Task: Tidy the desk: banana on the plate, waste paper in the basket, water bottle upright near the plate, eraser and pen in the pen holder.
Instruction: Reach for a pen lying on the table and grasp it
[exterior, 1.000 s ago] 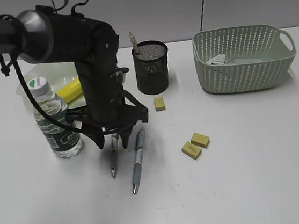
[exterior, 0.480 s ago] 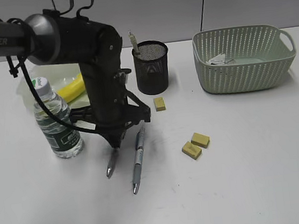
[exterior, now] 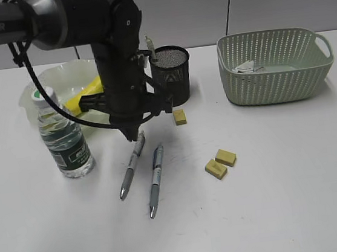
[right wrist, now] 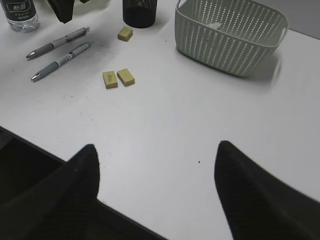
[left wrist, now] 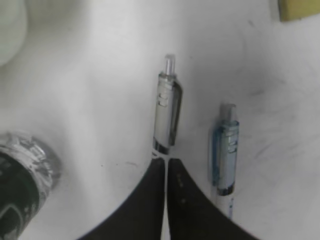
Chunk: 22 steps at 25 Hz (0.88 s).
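The left hand (exterior: 131,134) is above the white flat worktop (exterior: 274,199) with its 2 black fingers (left wrist: 150,200) pressed together and nothing between them; their tips are just at the clip end of a grey and silver click pen (left wrist: 166,116). This pen lies flat, and a second pen with a translucent blue-grey clip (left wrist: 223,150) lies beside it, close but apart. The right hand (right wrist: 155,170) is spread wide and empty, over a bare part of the worktop.

The small clear water bottle with the dark green label (exterior: 63,138) stands upright near the pale green wavy-rimmed plate (exterior: 47,79), and the yellow banana (exterior: 83,94) lies in that plate. The black wire-mesh pen holder (exterior: 171,76) stands behind the pens. 3 small yellow erasers lie on the worktop: 1 (exterior: 179,117) near the holder, 2 (exterior: 220,162) together further right. The crumpled white waste paper (exterior: 246,66) lies in the sage-green perforated basket (exterior: 276,86).
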Each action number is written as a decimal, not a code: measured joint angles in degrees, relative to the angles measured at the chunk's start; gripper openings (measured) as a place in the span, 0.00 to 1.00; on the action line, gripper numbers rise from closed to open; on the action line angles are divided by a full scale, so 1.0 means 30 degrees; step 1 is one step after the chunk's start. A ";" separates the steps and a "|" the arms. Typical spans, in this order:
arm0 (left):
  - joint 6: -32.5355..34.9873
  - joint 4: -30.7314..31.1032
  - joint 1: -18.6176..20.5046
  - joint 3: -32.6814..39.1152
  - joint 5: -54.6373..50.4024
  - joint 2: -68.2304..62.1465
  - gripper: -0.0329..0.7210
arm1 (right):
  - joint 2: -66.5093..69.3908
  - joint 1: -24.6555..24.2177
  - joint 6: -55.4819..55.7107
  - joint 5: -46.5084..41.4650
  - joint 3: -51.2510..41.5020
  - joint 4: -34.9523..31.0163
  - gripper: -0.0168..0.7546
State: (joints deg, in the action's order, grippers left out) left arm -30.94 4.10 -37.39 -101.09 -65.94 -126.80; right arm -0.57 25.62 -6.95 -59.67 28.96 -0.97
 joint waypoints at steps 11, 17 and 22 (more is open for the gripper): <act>0.2196 -0.0097 0.0000 0.0000 0.0457 -0.0247 0.61 | 0.0000 0.0000 0.0000 0.0000 0.0000 0.0017 0.76; 0.2378 -0.0078 0.0000 0.0000 0.0237 -0.1023 0.61 | 0.0000 0.0000 0.0000 0.0000 0.0000 0.0017 0.75; 0.2378 -0.0078 0.0000 -0.0008 0.0260 -0.1457 0.52 | 0.0000 0.0000 0.0000 0.0000 0.0000 0.0017 0.75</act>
State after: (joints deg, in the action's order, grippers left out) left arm -23.81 3.86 -37.39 -101.11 -65.16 -131.17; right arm -0.57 25.62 -6.95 -59.67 28.96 -0.92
